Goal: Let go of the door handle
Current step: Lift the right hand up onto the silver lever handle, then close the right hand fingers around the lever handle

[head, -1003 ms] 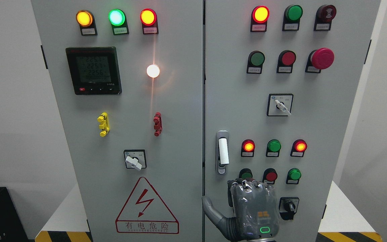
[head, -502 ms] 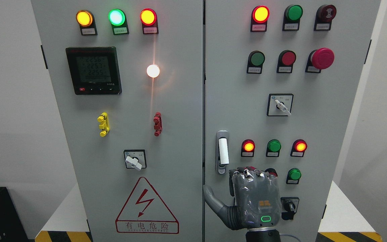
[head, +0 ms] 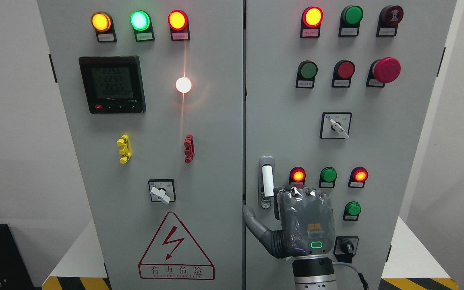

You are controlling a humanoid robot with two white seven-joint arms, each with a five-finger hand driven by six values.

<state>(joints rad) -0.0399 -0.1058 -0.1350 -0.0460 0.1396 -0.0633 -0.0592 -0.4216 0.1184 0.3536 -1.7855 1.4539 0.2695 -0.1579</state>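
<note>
The right hand (head: 302, 225) is hovering in front of the right-hand cabinet door (head: 397, 133), near its lower edge, back to the camera, thumb out, fingers curling at the top and holding nothing. The door handle (head: 267, 181) is sitting upright near that door's left edge, just up-left of the knuckles and seemingly untouched, so the release is looking still to come.

I see bare door panel left of the door handle (head: 267, 181). To its right, indicator lamps (head: 328, 175) crowd the way

Single head view, level, facing cabinet doors (head: 199, 121) squarely, close range.
</note>
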